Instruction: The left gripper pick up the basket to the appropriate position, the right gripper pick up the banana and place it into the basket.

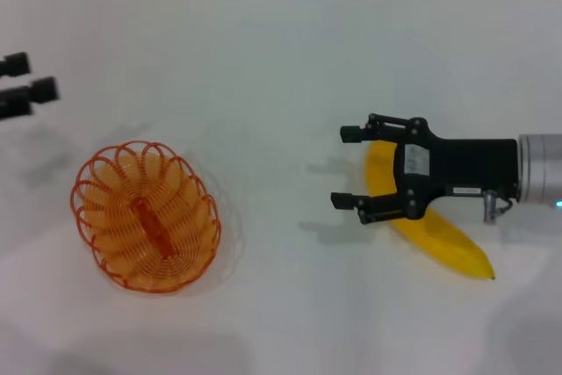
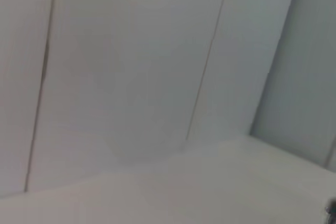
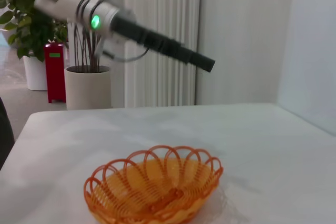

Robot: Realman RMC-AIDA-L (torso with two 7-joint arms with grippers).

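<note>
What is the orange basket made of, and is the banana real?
The basket looks like woven plastic strands with a looped rim, glossy orange; the table shows through it. The banana is smooth, evenly bright yellow with no spots, so maybe plastic, but that can't be told for sure.

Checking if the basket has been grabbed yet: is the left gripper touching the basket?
Apart. The head view shows the left gripper up near the table's left edge, with bare table between it and the basket.

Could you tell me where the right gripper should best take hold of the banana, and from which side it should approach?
Probably at the thick middle of the banana, coming from above. It lies flat on the table, running diagonally, so fingers closing across its narrow width should seat well; the tapered ends would likely slip. The right gripper is open above its upper half.
</note>
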